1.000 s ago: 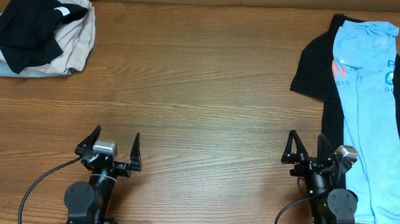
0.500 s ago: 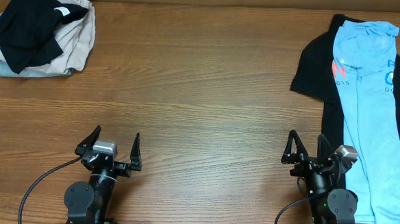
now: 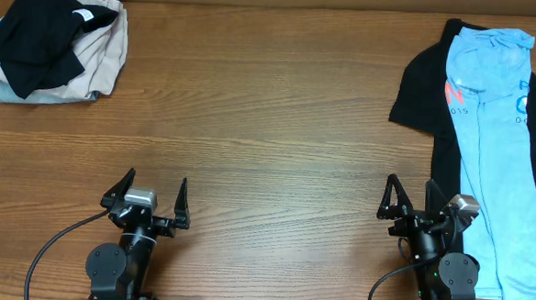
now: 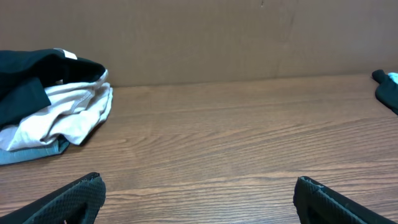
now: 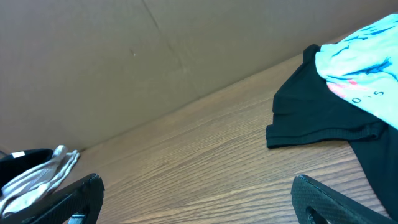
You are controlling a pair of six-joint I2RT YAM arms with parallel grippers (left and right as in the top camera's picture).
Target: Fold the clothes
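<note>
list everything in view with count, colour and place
black T-shirt: 1, black with white neck tag, crumpled atop the far-left pile
beige garment: 1, beige, under it
pale blue garment: 1, pale blue, pile bottom
light blue tee: 1, light blue, printed, far right, lying on the black shirt
black shirt: 1, black, white sleeve logo, right side
table: 1, brown wood
left arm: 1, black, near edge, jaws open
right arm: 1, black, near edge, jaws open

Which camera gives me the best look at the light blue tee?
Overhead: the light blue tee shows full length, lying on the black shirt. Right wrist catches only its top end at the frame's right edge; left wrist, just a sliver at its right edge.
</note>
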